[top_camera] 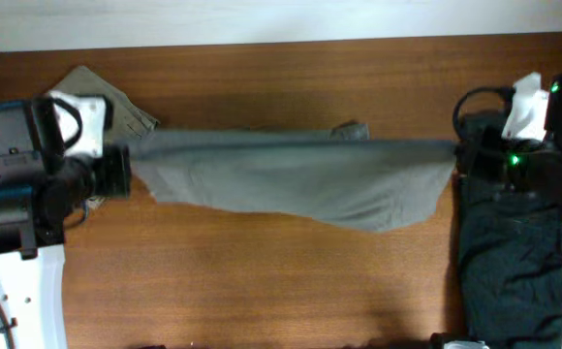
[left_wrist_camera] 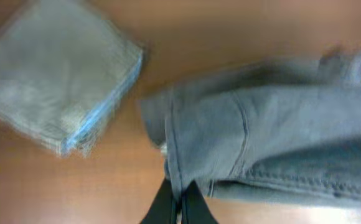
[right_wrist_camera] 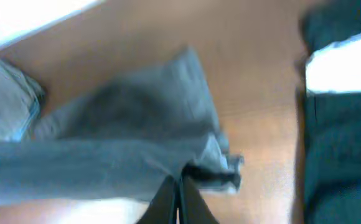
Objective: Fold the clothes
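Grey denim garment (stitched seams), left tool and right tool gripping its ends

The table is of red-brown wood. Beyond its far edge, at 12 o'clock, runs a pale white strip.

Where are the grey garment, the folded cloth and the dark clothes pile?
grey garment (top_camera: 300,184), overhead view, middle of the stretched fabric.
folded cloth (left_wrist_camera: 56,87), left wrist view, its top face.
dark clothes pile (top_camera: 509,257), overhead view, centre of the heap.
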Available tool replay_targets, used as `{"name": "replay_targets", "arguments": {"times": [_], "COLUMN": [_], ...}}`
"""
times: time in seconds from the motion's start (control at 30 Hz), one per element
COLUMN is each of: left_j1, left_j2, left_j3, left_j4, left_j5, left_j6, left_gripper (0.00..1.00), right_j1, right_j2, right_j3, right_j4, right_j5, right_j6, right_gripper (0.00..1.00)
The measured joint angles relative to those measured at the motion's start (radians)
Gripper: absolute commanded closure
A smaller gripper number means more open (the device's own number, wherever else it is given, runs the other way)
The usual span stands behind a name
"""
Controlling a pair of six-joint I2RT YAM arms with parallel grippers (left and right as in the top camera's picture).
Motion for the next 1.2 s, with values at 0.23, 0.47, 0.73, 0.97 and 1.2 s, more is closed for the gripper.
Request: {"name": "replay_targets", "arguments": {"times": [0.23,0.47,0.73,0.97,1.2], "left_j1": [0.000,0.000,-0.002,-0.003,-0.002], "left_j2": [0.013,0.065,0.453,0.442,0.543], "left_j3": [0.000,0.002,0.592,0.777,0.721], "left_j4": [0.246,0.426,0.599,-0.085,-0.326], "left_j5": [0.124,0.205,0.411,0.385,0.285], "left_j6": [-0.003,-0.003,-0.065,0.082,0.141], "left_gripper": [1.00,1.00,1.00,1.00,0.99], "right_j1": [0.000,0.000,-0.042,-0.067,-0.067], "right_j2": [0.006,0.042,0.156,0.146,0.232], "right_j3": [0.000,0.002,0.177,0.241,0.213], "right_j4": [0.166,0.383,0.784,0.171,0.005], "right_j5": [0.025,0.032,-0.007,-0.011,-0.123], "right_j6": [0.030,0.073,0.105,-0.053,-0.186], "right_gripper": [0.96,0.96,0.96,0.96,0.96]}}
